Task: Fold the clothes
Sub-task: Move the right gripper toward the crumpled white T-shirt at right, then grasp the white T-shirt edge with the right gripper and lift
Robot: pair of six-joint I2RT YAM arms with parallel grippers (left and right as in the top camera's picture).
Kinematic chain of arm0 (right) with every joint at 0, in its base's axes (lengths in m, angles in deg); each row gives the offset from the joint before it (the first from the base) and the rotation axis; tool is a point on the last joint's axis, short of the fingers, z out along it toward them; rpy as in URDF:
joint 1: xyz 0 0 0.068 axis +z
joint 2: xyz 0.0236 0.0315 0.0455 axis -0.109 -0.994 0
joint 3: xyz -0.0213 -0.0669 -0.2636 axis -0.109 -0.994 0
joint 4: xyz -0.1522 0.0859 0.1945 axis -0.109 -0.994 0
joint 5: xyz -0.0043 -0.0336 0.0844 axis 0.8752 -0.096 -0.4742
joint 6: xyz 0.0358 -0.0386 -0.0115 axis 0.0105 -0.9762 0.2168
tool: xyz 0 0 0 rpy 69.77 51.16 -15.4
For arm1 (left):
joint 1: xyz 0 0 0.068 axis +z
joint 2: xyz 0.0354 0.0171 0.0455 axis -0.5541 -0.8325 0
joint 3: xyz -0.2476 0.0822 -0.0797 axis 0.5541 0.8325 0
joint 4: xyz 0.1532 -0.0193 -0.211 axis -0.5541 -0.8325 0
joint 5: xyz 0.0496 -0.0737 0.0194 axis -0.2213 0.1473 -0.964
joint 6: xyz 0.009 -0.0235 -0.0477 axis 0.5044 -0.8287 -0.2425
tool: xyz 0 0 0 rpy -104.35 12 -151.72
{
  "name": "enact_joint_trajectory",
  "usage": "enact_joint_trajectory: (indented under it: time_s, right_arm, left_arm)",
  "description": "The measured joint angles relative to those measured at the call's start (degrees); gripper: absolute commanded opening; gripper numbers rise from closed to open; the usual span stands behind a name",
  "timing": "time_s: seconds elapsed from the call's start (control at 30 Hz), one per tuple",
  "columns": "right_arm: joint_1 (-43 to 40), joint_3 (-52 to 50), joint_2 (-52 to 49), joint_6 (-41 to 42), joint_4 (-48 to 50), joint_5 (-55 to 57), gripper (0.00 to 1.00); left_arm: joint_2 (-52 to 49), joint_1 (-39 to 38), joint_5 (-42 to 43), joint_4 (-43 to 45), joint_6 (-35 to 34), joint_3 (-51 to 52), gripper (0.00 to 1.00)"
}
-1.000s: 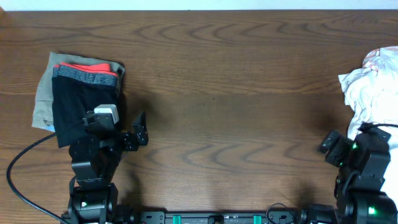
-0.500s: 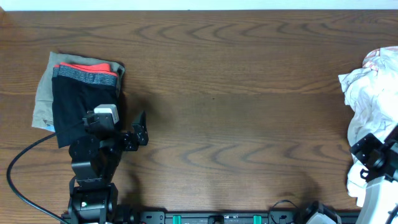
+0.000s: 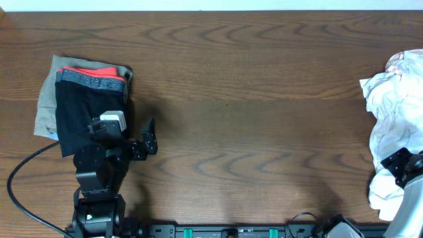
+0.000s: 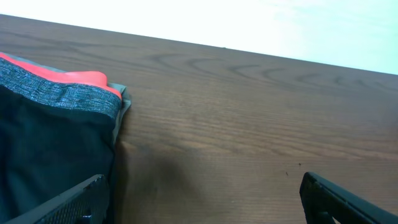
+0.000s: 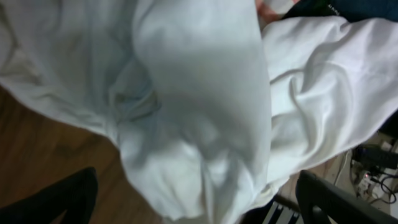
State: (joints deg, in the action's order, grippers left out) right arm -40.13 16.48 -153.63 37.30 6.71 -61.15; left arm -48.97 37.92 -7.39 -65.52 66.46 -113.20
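Observation:
A crumpled pile of white clothes [image 3: 390,125] lies at the table's right edge, with a striped piece at its top. It fills the right wrist view [image 5: 205,106]. My right gripper [image 3: 402,165] is at the pile's lower part, open, with a finger on each side of the white fabric [image 5: 199,205]. My left gripper [image 3: 147,140] is open and empty over bare wood [image 4: 205,199], just right of a folded stack.
A folded stack [image 3: 86,99] lies at the left: black shorts with a grey waistband over an orange piece and a beige one, also in the left wrist view [image 4: 50,124]. A black cable [image 3: 26,165] runs off the left arm.
My right arm has swung right from the wood by the front edge onto the white pile at the table's right edge. The left arm has not moved.

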Motion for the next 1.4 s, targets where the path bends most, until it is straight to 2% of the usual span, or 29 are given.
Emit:
enact_joint_trajectory:
  time_s: [0.17,0.3,0.4,0.57,0.63,0.8,1.0,1.2,1.4]
  right_arm:
    - [-1.5,0.1,-4.6,-0.4,2.2,-0.2,0.95]
    - [-2.6,0.1,-8.0,-0.7,3.2,-0.3,0.82]
    - [-2.6,0.1,-9.4,-0.8,3.5,-0.3,0.63]
    - [-2.6,0.1,-10.2,-0.8,4.0,-0.8,0.1]
    - [-2.6,0.1,-10.2,-1.0,4.4,-1.4,0.01]
    - [-2.6,0.2,-10.2,-2.1,6.7,-8.3,0.01]
    - [2.6,5.0,-8.4,-7.1,7.7,-25.7,0.01]
    - [18.8,11.3,-5.0,-10.7,8.5,-37.6,0.01]
    - [39.5,11.7,-6.3,-12.3,10.4,-39.0,0.01]
  left_arm:
    - [0.0,0.0,0.0,0.0,0.0,0.0,0.98]
    - [0.0,0.0,0.0,0.0,0.0,0.0,0.98]
    - [0.0,0.0,0.0,0.0,0.0,0.0,0.98]
    - [0.0,0.0,0.0,0.0,0.0,0.0,0.98]
    - [0.0,0.0,0.0,0.0,0.0,0.0,0.98]
    - [0.0,0.0,0.0,0.0,0.0,0.0,0.98]
    - [0.0,0.0,0.0,0.0,0.0,0.0,0.98]
    - [0.0,0.0,0.0,0.0,0.0,0.0,0.98]
    - [0.0,0.0,0.0,0.0,0.0,0.0,0.98]
